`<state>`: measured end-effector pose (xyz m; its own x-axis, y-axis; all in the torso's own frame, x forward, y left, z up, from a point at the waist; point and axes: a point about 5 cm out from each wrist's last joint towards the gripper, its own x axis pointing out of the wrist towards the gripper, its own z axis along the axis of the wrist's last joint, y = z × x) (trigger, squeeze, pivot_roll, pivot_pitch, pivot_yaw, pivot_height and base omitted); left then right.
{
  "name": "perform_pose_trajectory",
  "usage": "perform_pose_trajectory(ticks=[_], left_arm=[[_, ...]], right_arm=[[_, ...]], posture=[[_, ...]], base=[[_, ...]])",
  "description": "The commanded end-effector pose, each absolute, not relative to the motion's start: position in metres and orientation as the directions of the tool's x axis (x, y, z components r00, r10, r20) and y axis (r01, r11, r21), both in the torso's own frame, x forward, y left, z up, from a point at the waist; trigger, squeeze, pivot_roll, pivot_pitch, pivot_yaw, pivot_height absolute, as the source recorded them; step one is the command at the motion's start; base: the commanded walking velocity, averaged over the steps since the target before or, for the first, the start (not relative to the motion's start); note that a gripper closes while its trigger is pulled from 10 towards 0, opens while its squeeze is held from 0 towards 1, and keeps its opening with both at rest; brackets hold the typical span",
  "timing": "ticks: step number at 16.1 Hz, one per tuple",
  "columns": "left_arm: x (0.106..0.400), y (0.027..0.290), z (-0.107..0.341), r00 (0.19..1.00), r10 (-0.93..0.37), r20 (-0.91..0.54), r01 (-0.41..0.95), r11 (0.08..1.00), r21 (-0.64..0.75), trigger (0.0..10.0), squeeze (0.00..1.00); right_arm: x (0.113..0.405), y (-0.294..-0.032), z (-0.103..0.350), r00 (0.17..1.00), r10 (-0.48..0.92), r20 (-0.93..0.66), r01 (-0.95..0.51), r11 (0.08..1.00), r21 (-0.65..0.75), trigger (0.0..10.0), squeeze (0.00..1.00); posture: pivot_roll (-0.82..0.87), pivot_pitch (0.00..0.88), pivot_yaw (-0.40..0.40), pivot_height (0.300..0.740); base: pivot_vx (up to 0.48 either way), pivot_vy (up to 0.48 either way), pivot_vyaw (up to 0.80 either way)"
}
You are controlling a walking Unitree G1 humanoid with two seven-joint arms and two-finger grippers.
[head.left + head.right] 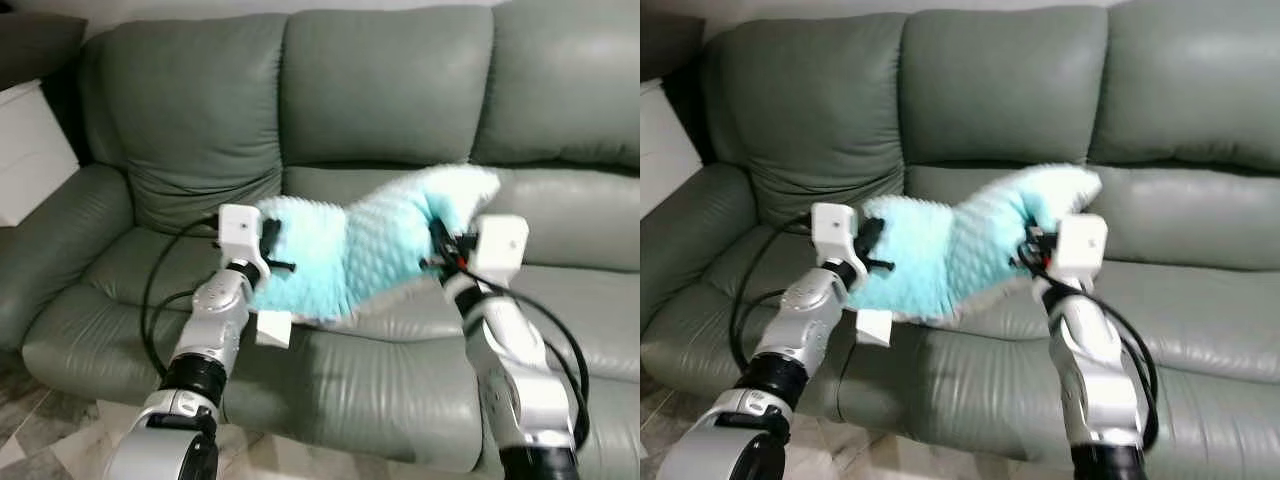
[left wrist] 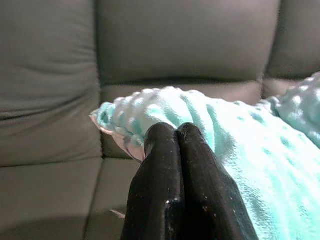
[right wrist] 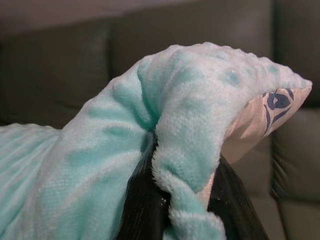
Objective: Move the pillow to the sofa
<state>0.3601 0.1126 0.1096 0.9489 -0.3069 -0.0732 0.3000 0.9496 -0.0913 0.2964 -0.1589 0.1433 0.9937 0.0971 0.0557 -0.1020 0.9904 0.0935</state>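
A fluffy turquoise pillow (image 1: 350,250) with a white patterned underside hangs between my two grippers, just above the seat of the grey-green leather sofa (image 1: 380,90). My left gripper (image 1: 272,250) is shut on the pillow's left edge; in the left wrist view its black fingers (image 2: 175,170) are pressed together against the turquoise pillow (image 2: 240,150). On the other side, my right gripper (image 1: 438,248) is shut on the pillow's right end, with fabric (image 3: 190,130) bunched between its fingers (image 3: 150,210). A white tag (image 1: 273,328) dangles under the pillow.
The sofa has three back cushions and a padded left armrest (image 1: 50,250). A white cabinet (image 1: 30,150) stands at the left beyond the armrest. A strip of pale tiled floor (image 1: 60,430) shows in front of the sofa.
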Motion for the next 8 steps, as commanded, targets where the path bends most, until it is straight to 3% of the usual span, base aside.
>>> perform_pose_trajectory(ticks=[1,8], left_arm=[[0.362,0.114,0.111,0.942,-0.327,-0.072,0.325,0.945,-0.048,10.0,0.00],[0.362,0.130,0.089,0.953,-0.252,-0.167,0.251,0.968,-0.030,10.0,0.00]], right_arm=[[0.293,-0.159,0.142,0.995,0.078,0.066,-0.085,0.990,0.114,10.0,0.00],[0.290,-0.186,0.099,0.994,-0.004,-0.111,0.020,0.989,0.145,10.0,0.00]], posture=[[-0.23,0.066,0.128,0.740],[-0.22,0.251,0.148,0.740]], base=[[0.000,0.000,0.00],[0.000,0.000,0.00]])
